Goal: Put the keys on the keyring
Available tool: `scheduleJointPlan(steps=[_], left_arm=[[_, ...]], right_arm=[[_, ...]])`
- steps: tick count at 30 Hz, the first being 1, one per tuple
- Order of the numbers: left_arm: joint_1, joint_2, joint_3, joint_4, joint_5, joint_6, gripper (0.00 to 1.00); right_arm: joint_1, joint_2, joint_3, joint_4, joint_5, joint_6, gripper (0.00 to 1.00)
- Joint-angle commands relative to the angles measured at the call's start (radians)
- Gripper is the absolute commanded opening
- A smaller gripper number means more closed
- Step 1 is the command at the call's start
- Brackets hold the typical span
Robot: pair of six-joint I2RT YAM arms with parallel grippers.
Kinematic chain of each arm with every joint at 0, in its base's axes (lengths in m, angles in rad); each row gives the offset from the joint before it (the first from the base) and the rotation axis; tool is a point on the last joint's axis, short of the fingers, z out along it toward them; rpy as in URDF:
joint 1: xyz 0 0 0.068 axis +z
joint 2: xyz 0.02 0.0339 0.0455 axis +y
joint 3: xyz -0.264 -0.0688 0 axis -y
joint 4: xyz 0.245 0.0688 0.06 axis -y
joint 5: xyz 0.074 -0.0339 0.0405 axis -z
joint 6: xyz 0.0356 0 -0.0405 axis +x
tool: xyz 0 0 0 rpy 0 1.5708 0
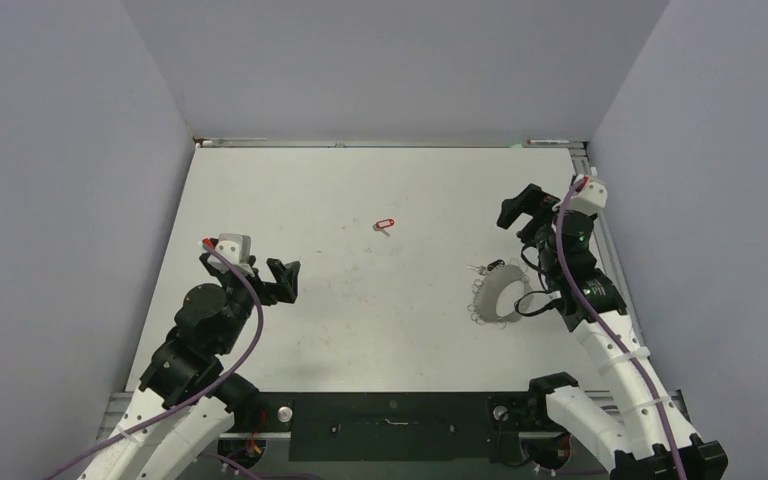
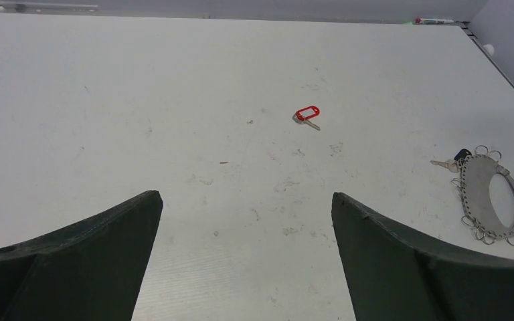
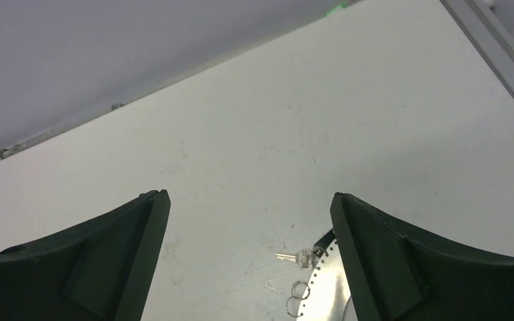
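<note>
**Keys not yet threaded, both claws empty**

The task looks barely begun. The red-tagged key point(image 1: 384, 224) lies alone on the tabletop point(image 1: 360, 320), toward 12 o'clock from its middle in the top view and well apart from the keyring point(image 1: 500, 297), so that key certainly remains to be put on. The dark-headed key point(image 1: 490, 266) rests at the ring's 11 o'clock rim, touching or just beside it; whether it is already hooked on cannot be told.

The keyring lies flat at the 3 o'clock side of the tabletop, a pale hoop with small wire loops point(image 2: 485, 235) spaced round its outer edge. The loose key carries an oblong red tag on a short metal blade.

The left claw point(image 1: 282, 280) hangs wide apart and holds nothing, at about 9 o'clock. The right claw point(image 1: 522, 207) is equally wide and empty, raised beyond the ring near 2 o'clock.
</note>
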Motion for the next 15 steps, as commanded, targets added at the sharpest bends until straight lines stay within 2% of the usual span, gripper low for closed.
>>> scheduleJointPlan(steps=[1, 5, 9, 15], left_arm=[[0.006, 0.003, 0.014, 0.024, 0.003, 0.002, 0.96], [0.006, 0.006, 0.015, 0.024, 0.005, 0.002, 0.96], [0.006, 0.018, 0.020, 0.022, 0.012, 0.003, 0.96], [0.006, 0.031, 0.024, 0.016, 0.019, 0.003, 0.96]], right_arm=[[0.002, 0.071, 0.047, -0.163, 0.045, 0.044, 0.96], [0.016, 0.127, 0.061, -0.240, 0.006, 0.041, 0.96], [0.048, 0.149, 0.065, -0.315, 0.032, 0.063, 0.95], [0.135, 0.155, 0.053, -0.353, 0.043, 0.060, 0.91]])
